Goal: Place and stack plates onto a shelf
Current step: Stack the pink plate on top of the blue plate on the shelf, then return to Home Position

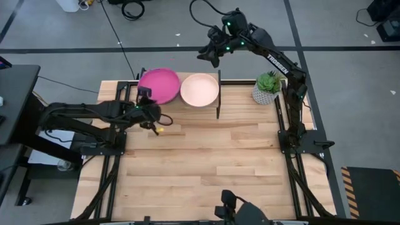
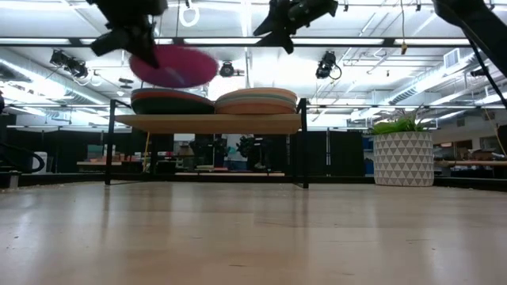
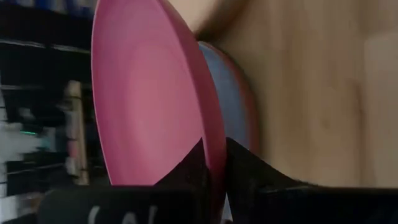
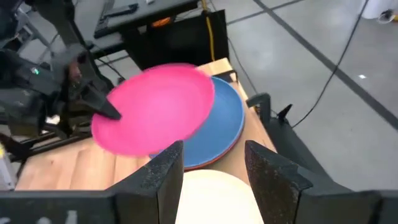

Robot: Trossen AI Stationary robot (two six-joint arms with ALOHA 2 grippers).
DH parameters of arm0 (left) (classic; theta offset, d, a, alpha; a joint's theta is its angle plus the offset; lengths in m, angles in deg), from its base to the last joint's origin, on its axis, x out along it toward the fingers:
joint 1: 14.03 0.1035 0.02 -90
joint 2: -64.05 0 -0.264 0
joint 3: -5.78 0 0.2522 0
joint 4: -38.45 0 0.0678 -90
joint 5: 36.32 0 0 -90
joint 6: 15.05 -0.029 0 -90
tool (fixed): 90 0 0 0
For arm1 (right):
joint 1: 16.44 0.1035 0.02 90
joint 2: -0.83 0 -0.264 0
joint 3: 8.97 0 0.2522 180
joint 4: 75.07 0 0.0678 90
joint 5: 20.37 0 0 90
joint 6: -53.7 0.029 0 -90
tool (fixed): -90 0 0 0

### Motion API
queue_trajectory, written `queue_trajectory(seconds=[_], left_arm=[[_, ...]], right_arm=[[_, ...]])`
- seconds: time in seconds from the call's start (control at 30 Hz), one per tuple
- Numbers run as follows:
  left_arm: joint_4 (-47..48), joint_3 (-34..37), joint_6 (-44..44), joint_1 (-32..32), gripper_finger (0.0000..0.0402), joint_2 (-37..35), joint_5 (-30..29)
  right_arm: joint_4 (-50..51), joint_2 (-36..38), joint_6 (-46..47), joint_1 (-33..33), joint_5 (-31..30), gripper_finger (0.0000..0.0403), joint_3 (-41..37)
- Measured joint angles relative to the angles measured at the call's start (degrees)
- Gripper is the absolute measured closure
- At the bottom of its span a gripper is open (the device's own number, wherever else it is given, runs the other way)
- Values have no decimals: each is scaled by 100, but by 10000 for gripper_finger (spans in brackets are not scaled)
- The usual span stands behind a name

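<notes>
The magenta plate hangs in the air over the left stack on the shelf, held by my left gripper at the plate's near-left side. A blue plate tops that left stack, beneath the magenta one. The right stack is topped by the cream plate. My right gripper is open and hovers high beyond the shelf's far edge, above the cream plate, touching nothing. My left gripper is shut on the magenta plate's rim, pinched between the two fingers, one on the upper face and one underneath. It reaches in slanting down from the table's near-left side. The plate is lifted clear, slightly tilted, above the blue plate.
A potted plant in a white patterned pot stands right of the shelf, near the right arm's base. The shelf's black legs rise at its ends. The wooden tabletop stretches toward the near edge in front of the shelf.
</notes>
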Motion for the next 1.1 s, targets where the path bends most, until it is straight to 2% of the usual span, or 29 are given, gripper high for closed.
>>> queue_trajectory(seconds=[0.07, 0.17, 0.3, 0.43, 0.8, 1.03, 1.1], left_arm=[[358, 9, 266, 41, 365, 120, 296], [589, 11, 433, 118, 365, 410, 387], [621, 13, 408, 221, 363, 735, 146], [577, 15, 530, 397, 342, 896, -232], [268, 22, 556, 560, 246, 758, 27], [167, -234, 596, 562, 236, 521, 150], [158, -394, 828, 563, 236, 440, 537]], right_arm=[[44, 61, -4, 32, -173, 226, 0], [86, 134, -73, 122, -592, 226, 0], [159, 158, -204, 269, -696, 226, 0], [216, 158, -341, 371, -699, 226, 0], [442, 158, -496, 458, -696, 226, 0], [513, 158, -496, 487, -655, 226, 0], [644, 158, -527, 498, -575, 226, 0]])
